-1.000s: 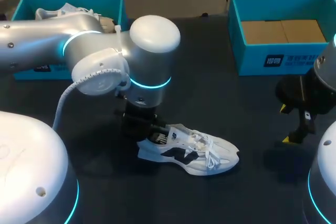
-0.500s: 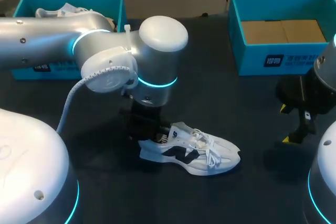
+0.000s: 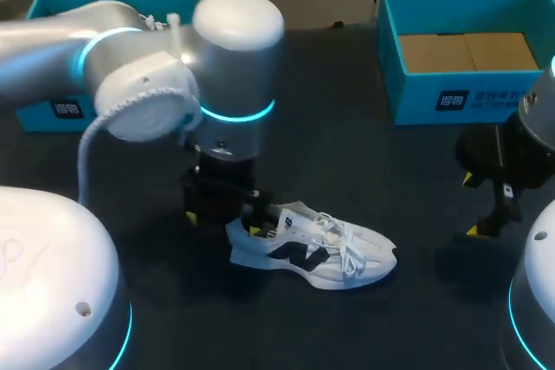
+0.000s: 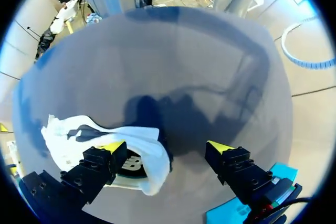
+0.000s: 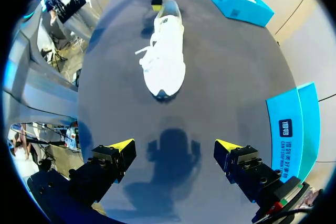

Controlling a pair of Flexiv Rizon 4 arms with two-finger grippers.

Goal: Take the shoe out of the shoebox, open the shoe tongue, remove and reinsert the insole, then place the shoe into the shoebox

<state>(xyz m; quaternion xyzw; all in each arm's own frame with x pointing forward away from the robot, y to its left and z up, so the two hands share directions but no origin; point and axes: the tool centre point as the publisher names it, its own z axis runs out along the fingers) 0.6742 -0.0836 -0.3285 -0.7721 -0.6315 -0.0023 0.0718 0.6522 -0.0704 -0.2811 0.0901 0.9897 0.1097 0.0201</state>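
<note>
Retreat from the heel is being shown by the left hand, which is being swung aside from where it was half a second ago. It is being held wide and empty, with one finger just beside the heel collar. The white sneaker is lying on its sole on the table, unmoved, between the teal shoeboxes. The right hand is being kept wide and empty past the toe. Extraction is judged done, and the tongue is probably being lined up next.
</note>
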